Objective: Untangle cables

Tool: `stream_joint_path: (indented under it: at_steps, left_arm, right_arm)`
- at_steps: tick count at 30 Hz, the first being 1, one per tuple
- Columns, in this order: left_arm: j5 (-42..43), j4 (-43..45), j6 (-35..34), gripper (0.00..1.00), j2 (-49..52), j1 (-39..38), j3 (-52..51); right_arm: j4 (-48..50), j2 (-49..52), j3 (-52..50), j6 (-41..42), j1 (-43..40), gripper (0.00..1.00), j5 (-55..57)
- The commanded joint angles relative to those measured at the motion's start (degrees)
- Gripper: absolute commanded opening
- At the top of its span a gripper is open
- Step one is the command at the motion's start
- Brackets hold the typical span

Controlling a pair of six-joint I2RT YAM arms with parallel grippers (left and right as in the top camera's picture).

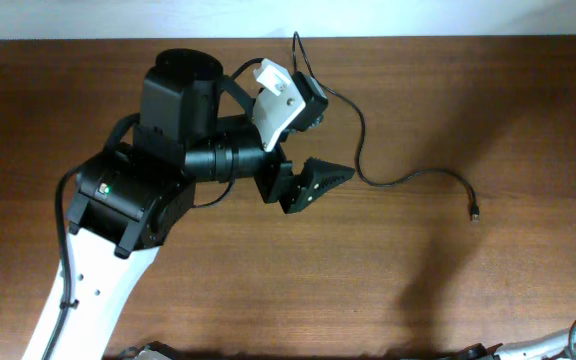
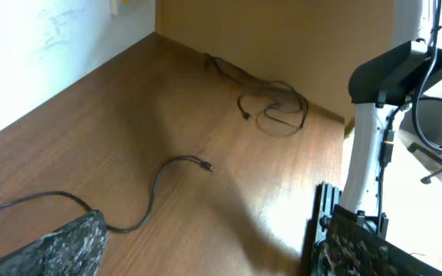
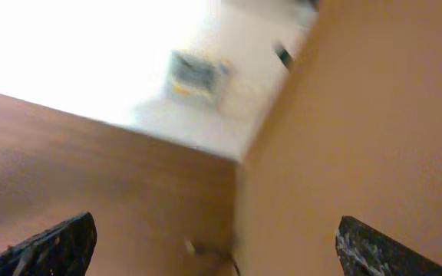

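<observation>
cables lie in two lots on the brown worktop (image 1: 268, 300). one thin black cord (image 1: 409, 178) runs loose from the back edge, curving across the surface to its small plug (image 1: 475, 213), and lies flat and untouched. a tangled bundle (image 2: 276, 113) of black loops sits well apart from it, near the worktop's far corner in the left wrist view. left claw (image 2: 213, 234) stands wide above the loose cord, with nothing between its fingers. right claw (image 3: 217, 241) is likewise wide and empty; its view is blurred.
</observation>
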Motion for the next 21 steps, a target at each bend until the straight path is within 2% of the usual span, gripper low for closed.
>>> stream_joint_path:
  at_steps: [1,2,4,6,7,8,11,13,14,16,18,19,20,21]
  left_arm:
    - [-0.33,0.85,0.92,0.92,0.22,-0.28,0.31]
    - [-0.31,1.68,3.8,0.91,0.22,-0.28,0.31]
    - [-2.6,2.71,5.31,0.91,0.22,-0.28,0.31]
    - [-6.47,2.67,5.29,0.9,0.22,-0.28,0.31]
    - [-6.43,2.71,5.29,0.91,0.22,-0.28,0.31]
    - [-6.43,2.67,5.29,0.91,0.22,-0.28,0.31]
    - [-6.43,2.67,5.27,0.92,0.22,-0.28,0.31]
    - [-6.45,2.64,5.27,0.92,0.22,-0.28,0.31]
    - [-6.45,2.64,5.27,0.92,0.22,-0.28,0.31]
    - [-6.45,2.36,5.27,0.92,0.26,-0.28,0.31]
    - [-8.0,1.2,5.29,0.91,0.31,-0.28,0.31]
    - [-9.4,1.09,5.27,0.79,0.33,-0.28,0.31]
    - [-9.44,1.07,5.27,0.74,0.37,-0.28,0.28]
    - [-9.42,1.03,5.27,0.74,0.74,-0.28,0.26]
  right_arm:
    - [3.96,-0.42,-0.07,0.48,4.46,0.99,-24.5]
    - [4.96,-0.42,-0.09,0.55,8.24,0.99,-28.5]
    - [3.85,-0.39,-0.09,0.5,19.69,0.99,-28.5]
    - [3.34,0.35,-0.09,0.52,33.14,0.69,-23.47]
    - [1.66,1.11,-0.22,0.52,39.74,0.72,-14.67]
    - [0.13,2.1,-0.44,0.52,45.31,0.8,-6.49]
    - [0.85,8.74,-1.6,0.5,61.72,0.82,25.57]
    - [3.93,12.98,-1.6,0.52,66.69,0.81,36.7]
    - [6.19,15.63,-1.6,0.52,68.83,0.81,39.58]
    - [13.0,22.45,-1.6,1.31,72.04,0.92,40.65]
    - [18.56,28.94,-1.6,8.37,72.89,0.93,40.54]
    - [19.78,30.69,-1.6,10.78,72.94,0.93,40.0]
    - [20.72,32.44,-1.6,13.0,72.94,0.94,38.32]
    - [21.51,34.69,-1.6,17.2,72.94,0.96,33.22]
